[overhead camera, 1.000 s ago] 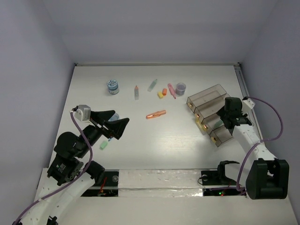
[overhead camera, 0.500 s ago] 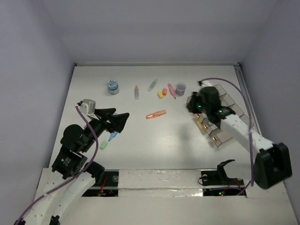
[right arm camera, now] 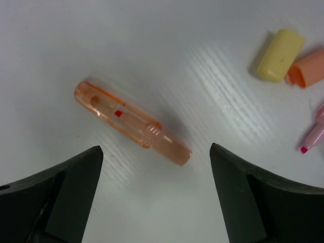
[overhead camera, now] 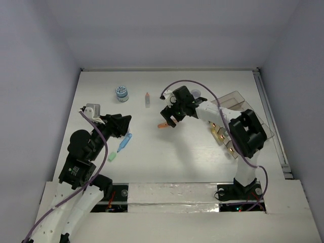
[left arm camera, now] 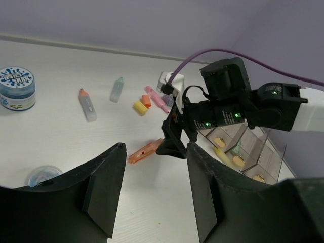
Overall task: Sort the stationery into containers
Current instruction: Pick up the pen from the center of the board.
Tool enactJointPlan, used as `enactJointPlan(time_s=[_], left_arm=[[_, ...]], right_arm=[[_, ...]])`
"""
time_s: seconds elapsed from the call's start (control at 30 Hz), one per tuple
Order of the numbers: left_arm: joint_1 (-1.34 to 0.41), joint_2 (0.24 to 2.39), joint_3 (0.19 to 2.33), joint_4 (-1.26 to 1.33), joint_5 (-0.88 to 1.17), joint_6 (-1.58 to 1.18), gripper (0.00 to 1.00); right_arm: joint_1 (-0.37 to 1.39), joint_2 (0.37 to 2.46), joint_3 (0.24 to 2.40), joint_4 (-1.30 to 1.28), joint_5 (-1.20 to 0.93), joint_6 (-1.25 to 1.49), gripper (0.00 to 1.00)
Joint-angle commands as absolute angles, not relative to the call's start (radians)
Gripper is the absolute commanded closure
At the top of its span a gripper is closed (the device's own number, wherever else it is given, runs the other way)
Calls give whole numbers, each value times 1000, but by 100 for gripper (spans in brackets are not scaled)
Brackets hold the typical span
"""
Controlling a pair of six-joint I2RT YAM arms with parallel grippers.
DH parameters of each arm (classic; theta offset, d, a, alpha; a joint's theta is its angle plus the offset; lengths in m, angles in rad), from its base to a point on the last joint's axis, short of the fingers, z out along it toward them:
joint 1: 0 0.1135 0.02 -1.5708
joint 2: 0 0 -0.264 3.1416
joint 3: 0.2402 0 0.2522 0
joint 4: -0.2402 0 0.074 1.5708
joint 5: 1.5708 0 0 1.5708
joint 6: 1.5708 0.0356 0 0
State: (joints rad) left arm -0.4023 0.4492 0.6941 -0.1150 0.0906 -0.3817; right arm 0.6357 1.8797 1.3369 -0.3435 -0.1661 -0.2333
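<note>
**A:** Right wrist view: the right tool (right arm camera: 154, 150) hangs wide open over the orange pen (right arm camera: 132, 123), straddling it, neither side touching.

**B:** And the pen's flat on the desk (right arm camera: 152, 40), mid-frame, with a yellow eraser (right arm camera: 281, 54) upper right.

**A:** The left tool (left arm camera: 155, 146)?

**B:** Parted, nothing in it. It's lower left of the top view, just above the blue pen (overhead camera: 124, 144). The organiser tray (overhead camera: 234, 96) sits at the right, partly behind the arm (overhead camera: 247, 132).

Right gripper (overhead camera: 170, 117) hides most of orange pen (overhead camera: 161, 125) beneath it from above. Wrist view: pink pen (right arm camera: 314, 131), orange eraser (right arm camera: 307, 74) clipped at frame edge, off its right side.
</note>
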Motion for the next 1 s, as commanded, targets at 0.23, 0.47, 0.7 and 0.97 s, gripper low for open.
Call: enactJointPlan(time_s=[0.23,0.47,0.7,0.97], left_arm=[[-376,463,693,-68,72,-365,53],[-336,468,687,-55,117,-367,53],[-336,463,686,-54,127,-371,54],[-327,466,683,-52,132,-371,56]], right_arm=[[653,2085,1618,-597,-238,-449,3],[673,2128,1657,-621,-327,-457,1],[716,2203,1689,-595,-206,-433,23],[750,2207,1629,-473,-92,-380,66]])
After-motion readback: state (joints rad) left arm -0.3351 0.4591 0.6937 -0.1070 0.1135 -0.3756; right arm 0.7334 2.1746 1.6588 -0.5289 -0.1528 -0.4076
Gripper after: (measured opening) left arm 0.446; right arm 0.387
